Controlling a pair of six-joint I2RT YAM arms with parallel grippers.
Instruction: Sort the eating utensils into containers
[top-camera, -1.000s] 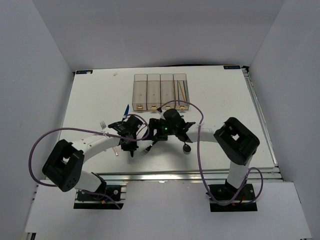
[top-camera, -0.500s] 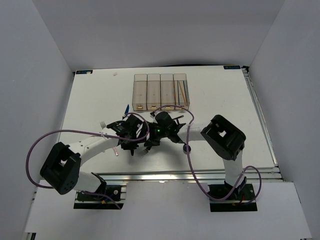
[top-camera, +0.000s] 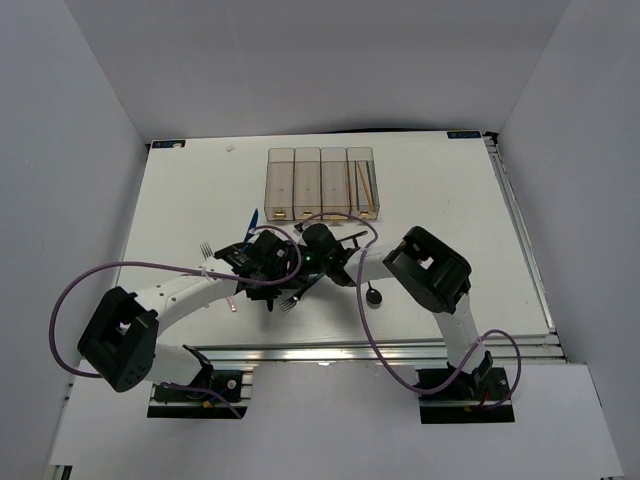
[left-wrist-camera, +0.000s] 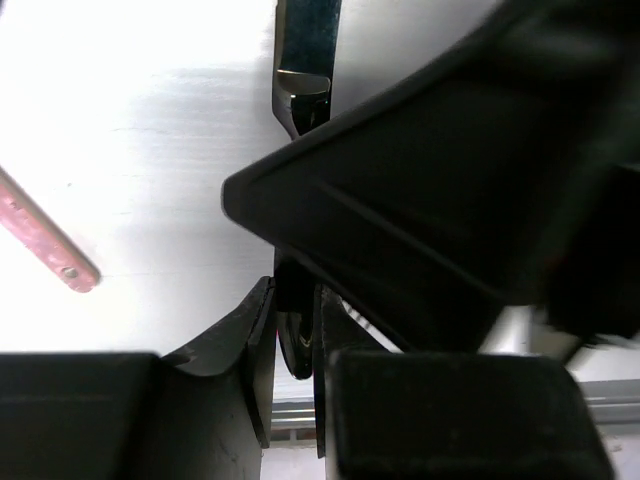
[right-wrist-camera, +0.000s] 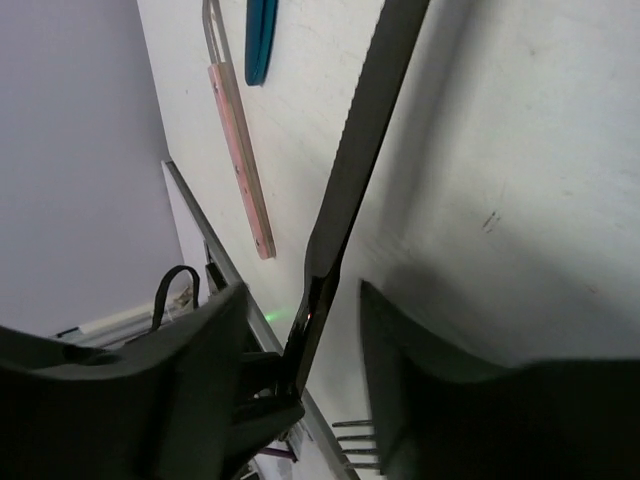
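A: Left fingers (left-wrist-camera: 255, 340) are narrow, pinched on one end of the black knife (right-wrist-camera: 365, 130). The rest of it runs out over the worktop (top-camera: 450, 230), on the near side of the containers (top-camera: 307, 180) and apart from them. There's a shadow under it, so it reads as lifted.

B: Noted. Right fingers (right-wrist-camera: 190, 370)?

A: Apart, one either side of the knife, with a gap on both sides. No contact that I can see. Looks like a mid-air hand-over, both wrists crowded together.

B: Risks?

A: First, the piece is thin and serrated. If the right fingers land on the edge and not the flat, it could roll or twist in the left pinch. Second, if the left lets go before the right has a firm hold, the knife drops among the pink-handled fork (right-wrist-camera: 240, 150) and teal handle (right-wrist-camera: 262, 40) lying beside it. Third, the wrists are very near each other, and a small swing would knock them together.

B: And the bins?

A: The right-hand one holds an orange chopstick (top-camera: 366, 182). I can make out nothing in the other three. The mouths are narrow, so a knife gripped crooked would likely catch a rim. The labels are too small to read, so I can't tell which bin takes knives.
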